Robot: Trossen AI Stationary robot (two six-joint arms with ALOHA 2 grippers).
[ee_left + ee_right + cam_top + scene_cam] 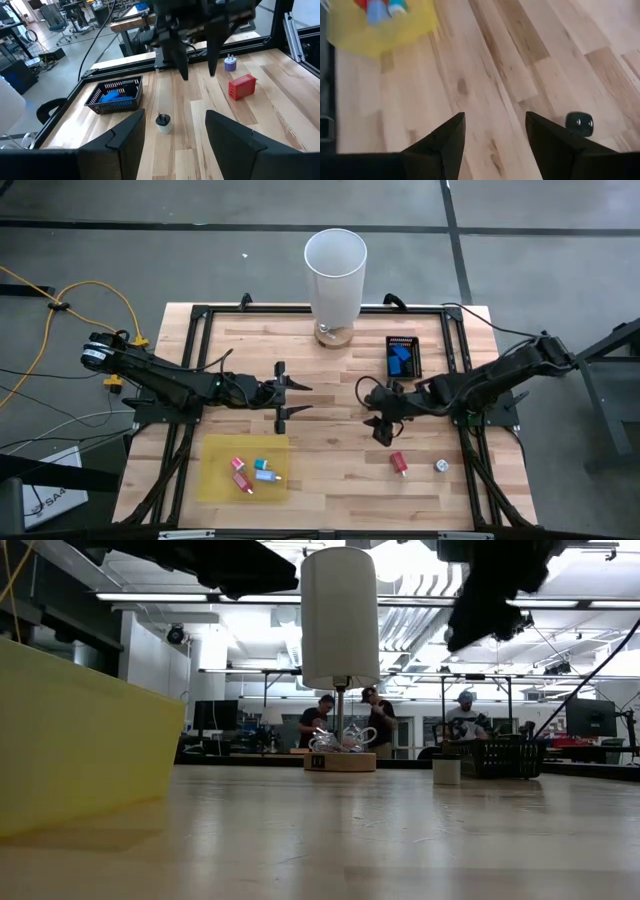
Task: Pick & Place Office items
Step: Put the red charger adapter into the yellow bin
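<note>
High view gives the full layout: left gripper [292, 398] mid-table, fingers spread wide, nothing held; right gripper [380, 420] just right of center, over bare wood. On the yellow sheet [215, 480] at the front left lie 4 small items: red piece [238, 464], pink-red piece [243, 482], teal piece [261, 464], light blue piece [266, 475]. A red block [398, 463] and a whitish round piece [440, 466] sit on wood front right, near the right gripper but apart from it, toward the table's front edge. Blue pieces [399, 358] lie in the black tray [413, 370] at the back right, beside the tall white cylinder [335, 275].

Left wrist view adds what overhead misses: the round piece [230, 63] has a purple body w/ a small stub on top; the red block [242, 86] is boxy; a small white cup-like piece w/ dark top [163, 122] stands between the grippers. Right wrist view shows its own fingers [440, 145] parted, empty, w/ a black round cap [580, 122] on the wood nearby. Low view shows people in the room behind.
</note>
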